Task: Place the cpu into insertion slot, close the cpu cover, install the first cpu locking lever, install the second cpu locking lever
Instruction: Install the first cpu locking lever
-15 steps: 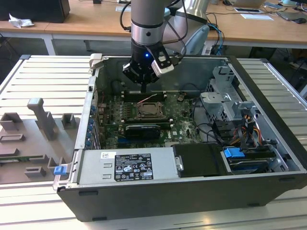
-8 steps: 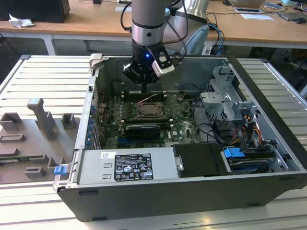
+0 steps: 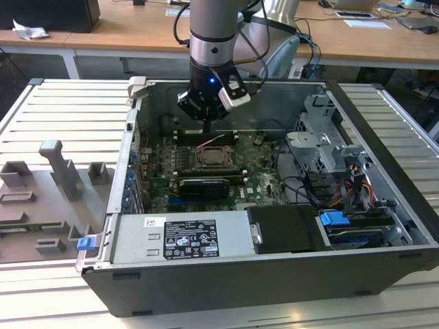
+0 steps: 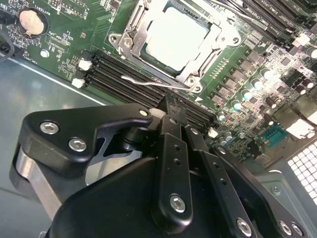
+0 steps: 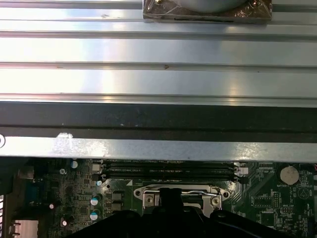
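The cpu (image 4: 176,34) lies flat in the insertion slot (image 3: 212,159), its pale metal face showing. The silvery cpu cover (image 4: 130,39) lies down around it as a frame. A thin wire locking lever (image 4: 141,82) sticks out loose along the socket's far edge, lifted off the board. My gripper (image 4: 168,102) hangs just above that lever, shut with nothing between its fingers. In the exterior view the gripper (image 3: 208,129) is inside the open computer case, at the far edge of the socket. In the first wrist view the cover (image 5: 181,193) is right under the gripper (image 5: 168,198).
Long black memory slots (image 4: 124,74) run beside the socket under the gripper. A coin battery (image 4: 30,21) sits on the green board. The case holds a power supply (image 3: 185,236), a drive cage (image 3: 329,151) and cables. Grey fixtures (image 3: 62,168) stand at the exterior view's left.
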`<action>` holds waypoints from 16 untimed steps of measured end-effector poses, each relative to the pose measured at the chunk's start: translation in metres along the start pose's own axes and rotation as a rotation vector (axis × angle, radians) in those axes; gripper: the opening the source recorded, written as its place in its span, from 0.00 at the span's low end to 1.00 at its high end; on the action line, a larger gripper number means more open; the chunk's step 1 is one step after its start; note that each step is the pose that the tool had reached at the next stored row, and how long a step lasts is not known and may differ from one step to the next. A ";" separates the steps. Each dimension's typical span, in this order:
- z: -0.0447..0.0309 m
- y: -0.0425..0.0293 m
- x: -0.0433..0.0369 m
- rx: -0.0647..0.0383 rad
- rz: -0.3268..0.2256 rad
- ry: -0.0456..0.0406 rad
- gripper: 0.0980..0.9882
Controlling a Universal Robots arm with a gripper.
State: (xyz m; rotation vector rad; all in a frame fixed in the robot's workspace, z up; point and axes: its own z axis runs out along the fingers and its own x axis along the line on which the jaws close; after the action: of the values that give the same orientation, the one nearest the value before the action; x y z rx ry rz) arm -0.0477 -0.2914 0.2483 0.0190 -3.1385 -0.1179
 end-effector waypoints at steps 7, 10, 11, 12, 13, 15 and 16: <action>0.0013 -0.0021 -0.0002 -0.034 -0.001 -0.0005 0.01; 0.0033 -0.0037 -0.0008 -0.037 -0.001 -0.0008 0.01; 0.0044 -0.0039 -0.0019 -0.037 -0.001 -0.0006 0.01; 0.0049 -0.0039 -0.0021 -0.037 -0.001 -0.0007 0.01; 0.0055 -0.0040 -0.0022 -0.037 -0.001 -0.0007 0.01; 0.0062 -0.0041 -0.0023 -0.037 -0.001 -0.0006 0.01; 0.0064 -0.0041 -0.0023 -0.037 -0.001 -0.0005 0.01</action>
State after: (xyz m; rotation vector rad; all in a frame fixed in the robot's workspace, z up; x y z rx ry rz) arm -0.0453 -0.2950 0.2416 0.0212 -3.1360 -0.1755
